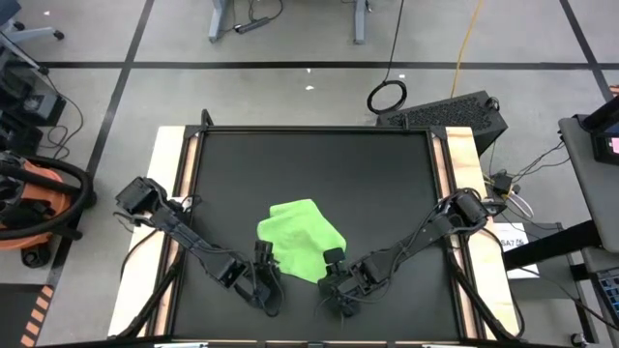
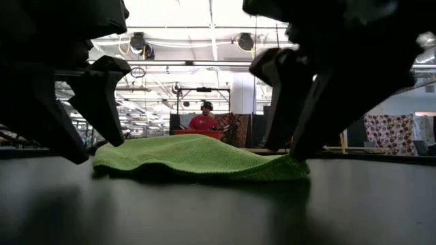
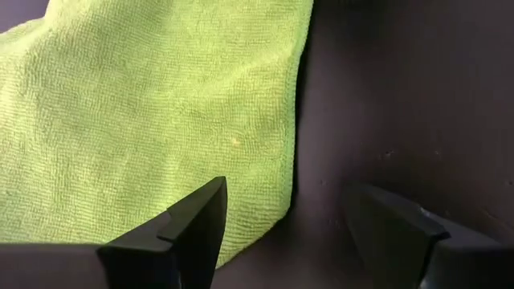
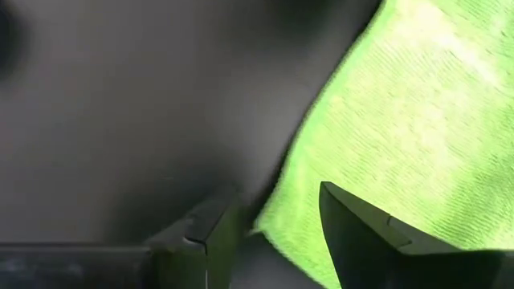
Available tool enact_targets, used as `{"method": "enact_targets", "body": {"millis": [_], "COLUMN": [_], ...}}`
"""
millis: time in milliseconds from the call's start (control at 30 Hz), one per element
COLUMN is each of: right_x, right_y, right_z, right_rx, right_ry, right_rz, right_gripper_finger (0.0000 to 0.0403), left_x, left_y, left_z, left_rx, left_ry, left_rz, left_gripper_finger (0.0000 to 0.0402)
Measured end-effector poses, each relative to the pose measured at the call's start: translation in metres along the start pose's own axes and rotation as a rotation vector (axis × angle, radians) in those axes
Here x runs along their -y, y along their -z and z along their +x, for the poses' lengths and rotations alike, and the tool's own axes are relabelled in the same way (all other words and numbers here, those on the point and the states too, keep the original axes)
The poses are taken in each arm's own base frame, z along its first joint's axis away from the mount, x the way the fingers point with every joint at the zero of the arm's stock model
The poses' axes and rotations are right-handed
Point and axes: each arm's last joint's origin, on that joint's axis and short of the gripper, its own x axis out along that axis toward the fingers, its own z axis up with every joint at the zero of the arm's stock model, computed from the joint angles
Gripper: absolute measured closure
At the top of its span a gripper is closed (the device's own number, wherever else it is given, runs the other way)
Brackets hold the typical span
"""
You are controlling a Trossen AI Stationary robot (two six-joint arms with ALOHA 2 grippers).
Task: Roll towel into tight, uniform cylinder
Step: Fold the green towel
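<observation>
The lime-green towel (image 1: 302, 237) lies crumpled and partly flat on the black mat (image 1: 319, 164), near its front middle. It also shows in the low view (image 2: 197, 158). My left gripper (image 1: 263, 261) is open at the towel's near left corner. In the left wrist view (image 3: 293, 233) one finger stands over the cloth and one over the mat. My right gripper (image 1: 335, 263) is open at the towel's near right corner. In the right wrist view (image 4: 273, 233) it stands astride the towel's edge (image 4: 289, 185). My left gripper is low at the towel's left end (image 2: 102, 155), fingers pointing down, but I cannot tell whether they touch the cloth. My right gripper has one fingertip (image 2: 294, 153) down at the towel's right end (image 2: 300, 167), coming from above. The towel lies flat on the mat.
The mat sits in a wooden-edged frame (image 1: 172, 184). Its far third (image 1: 319, 155) is bare. A person in red (image 2: 203, 121) stands far behind the table in the room.
</observation>
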Motion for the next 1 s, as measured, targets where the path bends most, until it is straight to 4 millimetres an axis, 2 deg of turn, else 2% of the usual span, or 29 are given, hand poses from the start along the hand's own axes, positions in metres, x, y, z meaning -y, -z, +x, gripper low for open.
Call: {"method": "enact_targets", "body": {"millis": [133, 200, 433, 733, 1000], "right_x": [0.005, 0.008, 0.012, 0.014, 0.021], "right_y": [0.003, 0.004, 0.006, 0.004, -0.018], "right_z": [0.005, 0.006, 0.007, 0.004, -0.027], "right_rx": [0.02, 0.017, -0.01, 0.002, 0.112], "right_ry": [0.019, 0.052, 0.046, 0.074, 0.165], "right_rz": [0.015, 0.017, -0.02, -0.012, 0.057], "right_gripper_finger": [0.0245, 0.026, 0.039, 0.0401, 0.0402], "left_x": [-0.002, -0.003, -0.006, -0.014, -0.018], "left_y": [-0.003, -0.003, -0.007, -0.006, -0.013], "left_z": [0.001, 0.002, 0.004, 0.011, 0.013], "left_rx": [0.016, 0.014, 0.028, 0.035, 0.093], "left_ry": [0.002, 0.003, 0.027, 0.065, 0.077], "left_rz": [-0.015, -0.021, -0.042, -0.08, -0.088], "left_gripper_finger": [0.0153, 0.0153, 0.0153, 0.0153, 0.0153]}}
